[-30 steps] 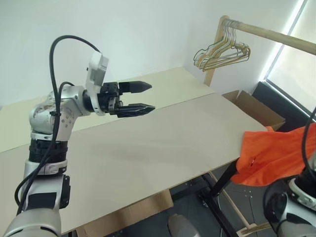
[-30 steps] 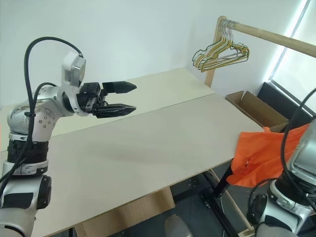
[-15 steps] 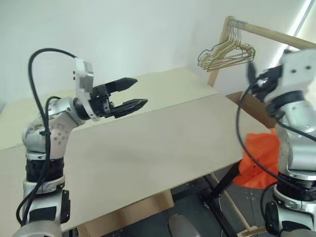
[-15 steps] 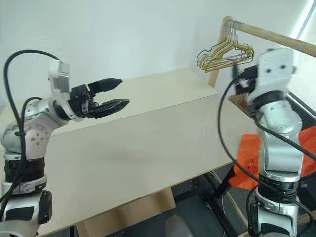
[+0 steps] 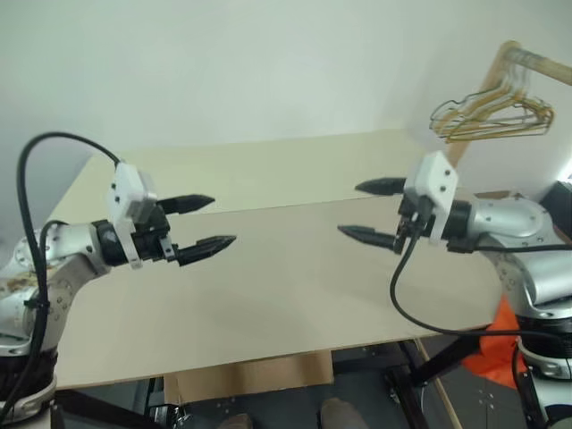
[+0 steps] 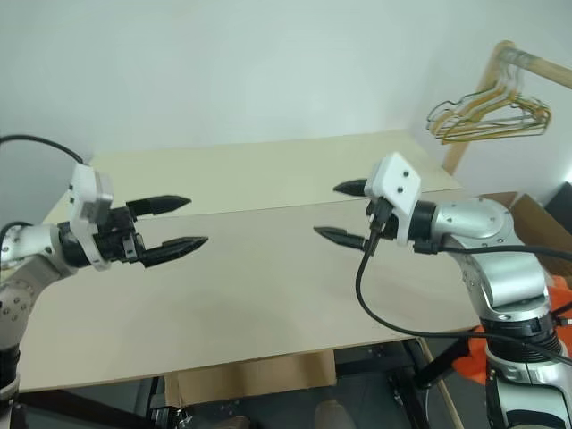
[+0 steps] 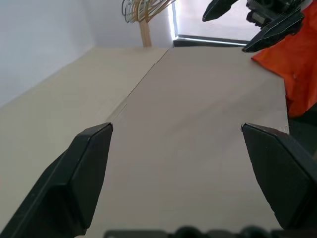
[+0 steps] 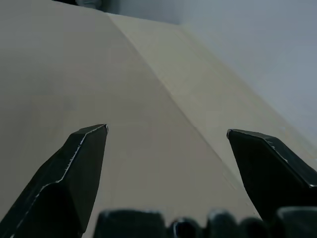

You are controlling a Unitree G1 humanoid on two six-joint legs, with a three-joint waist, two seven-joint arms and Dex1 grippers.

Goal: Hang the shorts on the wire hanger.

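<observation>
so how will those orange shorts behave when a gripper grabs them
Probably floppy: the shorts hang in soft folds past the table edge. Likely light, being thin fabric. One pinch would probably leave the rest drooping and swinging, since they look wider than the right gripper.

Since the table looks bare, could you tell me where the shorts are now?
The shorts are off the table, low beyond its right edge, partly hidden behind the right arm in the head views.

We see bright orange shorts (image 7: 297, 59), a pale beige table (image 5: 286, 295), gold and dark hangers (image 5: 487, 116), and black grippers.
</observation>
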